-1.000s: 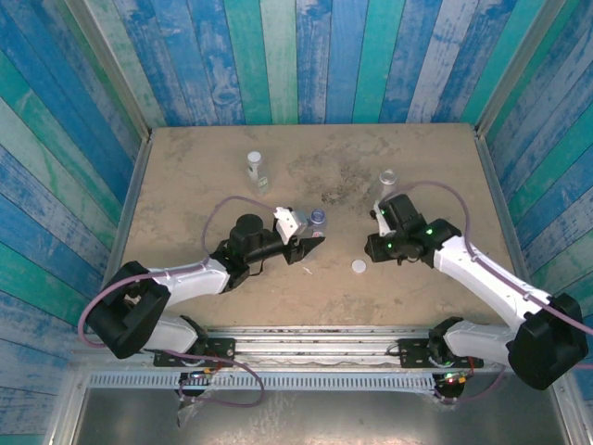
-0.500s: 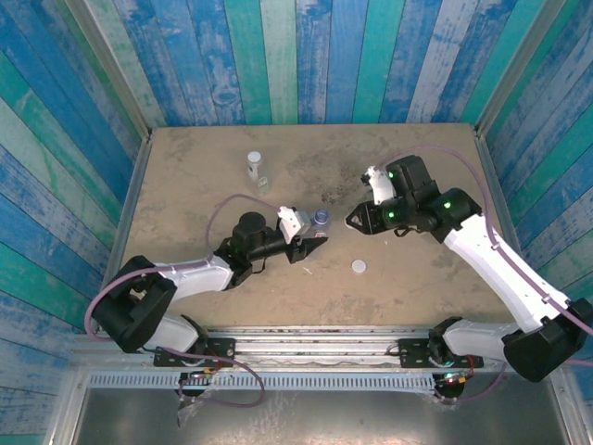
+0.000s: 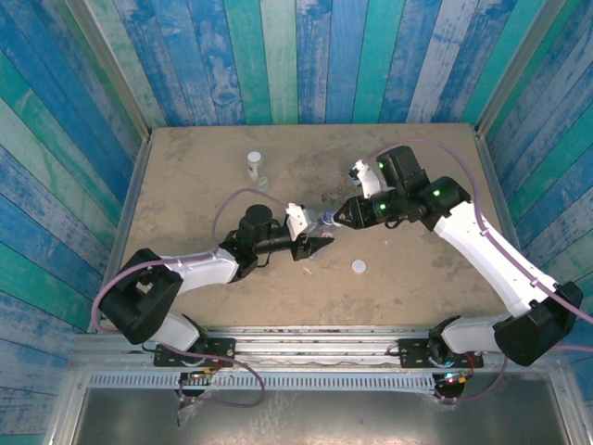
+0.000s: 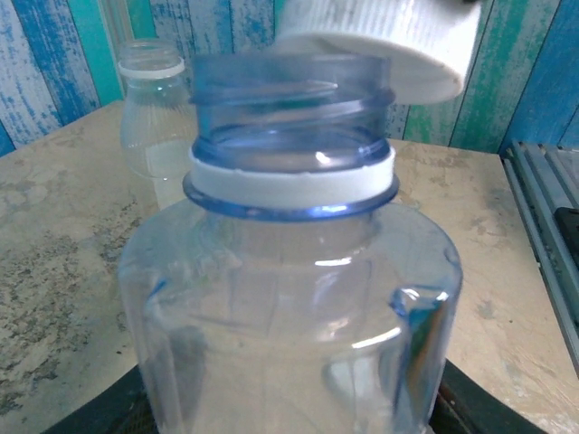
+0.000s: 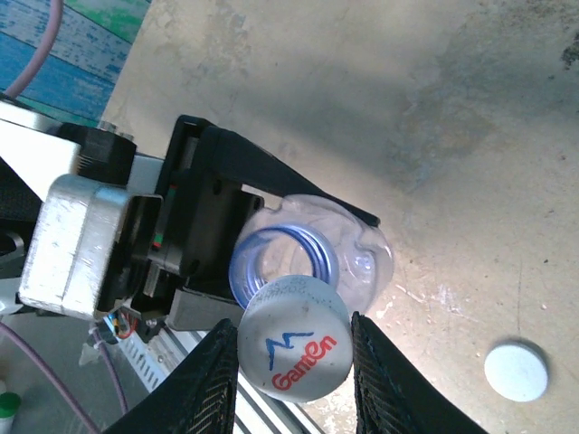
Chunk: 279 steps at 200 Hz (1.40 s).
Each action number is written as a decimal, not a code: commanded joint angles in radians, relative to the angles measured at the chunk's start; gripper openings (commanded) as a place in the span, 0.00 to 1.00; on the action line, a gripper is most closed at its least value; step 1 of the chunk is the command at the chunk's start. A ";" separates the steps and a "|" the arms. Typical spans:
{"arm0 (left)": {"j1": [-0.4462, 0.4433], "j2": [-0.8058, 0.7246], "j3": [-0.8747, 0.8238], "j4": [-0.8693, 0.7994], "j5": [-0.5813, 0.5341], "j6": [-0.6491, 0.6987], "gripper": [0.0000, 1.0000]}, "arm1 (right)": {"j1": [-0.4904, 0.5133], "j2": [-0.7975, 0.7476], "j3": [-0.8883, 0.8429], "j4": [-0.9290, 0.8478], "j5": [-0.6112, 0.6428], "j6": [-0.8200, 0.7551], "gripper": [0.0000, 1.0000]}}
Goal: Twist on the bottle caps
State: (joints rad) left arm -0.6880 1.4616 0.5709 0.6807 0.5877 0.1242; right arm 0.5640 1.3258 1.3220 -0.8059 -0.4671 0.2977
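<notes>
**Item 1. Left pincer** (image 3: 316, 243), black-fingered. It is clamped on the lower body of a clear plastic bottle with a blue threaded neck and a white collar ring (image 4: 289, 271). The bottle is held upright with its mouth uncovered. At the left wrist, dark finger edges are seen at the bottom corners of the frame. At the right wrist, the clasp is seen from the far side, with black fingers passing either side of the bottle.

**Item 2. Right pincer** (image 5: 294, 357). It is closed on a round white ribbed plastic screw cap (image 5: 294, 342), one finger on each side.
- The cap is held tilted and off-centre at the bottle's mouth, overlapping the rim on the right pincer's side.
- Whether cap and rim touch cannot be told.
- Red lettering and a blue mark on the cap's flat top are recorded at the right wrist.
- The ribbed skirt is recorded at the left wrist.

**Item 3. Loose flat white round cap** (image 5: 516, 371). It lies on the sandy-brown tabletop (image 3: 185, 185), apart from the right pincer and on its near side.

**Item 4. Second clear plastic bottle**, uncapped, with a white collar ring (image 4: 149, 117). It stands on the tabletop beyond the left pincer's load and is recorded at the left wrist.

**Item 5. Small clear white-topped bottle** (image 3: 254, 165). It stands well apart from both pincers, beyond the left pincer, and is recorded from overhead.
</notes>
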 commanded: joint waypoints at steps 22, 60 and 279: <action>0.001 0.034 0.027 -0.020 0.041 0.019 0.53 | 0.014 0.019 0.023 0.004 -0.026 -0.003 0.35; 0.001 0.040 0.041 -0.036 0.047 0.028 0.53 | 0.023 0.032 0.025 0.005 -0.017 -0.015 0.35; 0.001 0.092 0.076 -0.109 0.044 0.057 0.44 | 0.127 0.224 0.260 -0.338 0.160 -0.121 0.35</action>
State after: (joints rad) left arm -0.6891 1.5177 0.6125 0.5816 0.6315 0.1696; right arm 0.6624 1.5253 1.5494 -1.0481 -0.3134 0.1925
